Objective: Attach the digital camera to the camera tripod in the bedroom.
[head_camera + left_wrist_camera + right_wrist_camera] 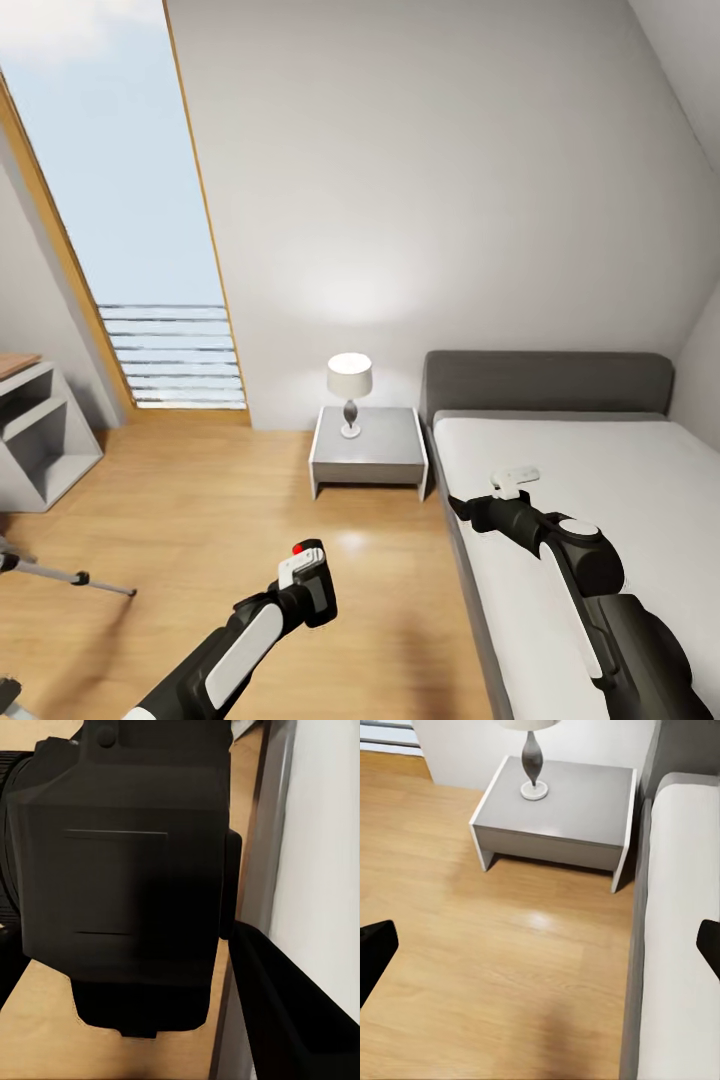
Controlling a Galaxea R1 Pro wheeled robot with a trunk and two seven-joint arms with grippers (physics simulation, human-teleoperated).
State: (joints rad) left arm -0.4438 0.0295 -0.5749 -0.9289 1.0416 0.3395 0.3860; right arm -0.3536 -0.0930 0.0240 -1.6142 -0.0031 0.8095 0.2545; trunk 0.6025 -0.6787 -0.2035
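- White walls (420,180) and a light wood floor (200,500).
- Tall wood-framed window (130,200) at left.
- Lit lamp (350,392) on a grey nightstand (368,455).
- Grey-framed bed (560,440) beside it.

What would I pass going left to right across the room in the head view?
White cube shelf → tall window → left gripper holding the digital camera → nightstand with its lamp → right gripper → bed.
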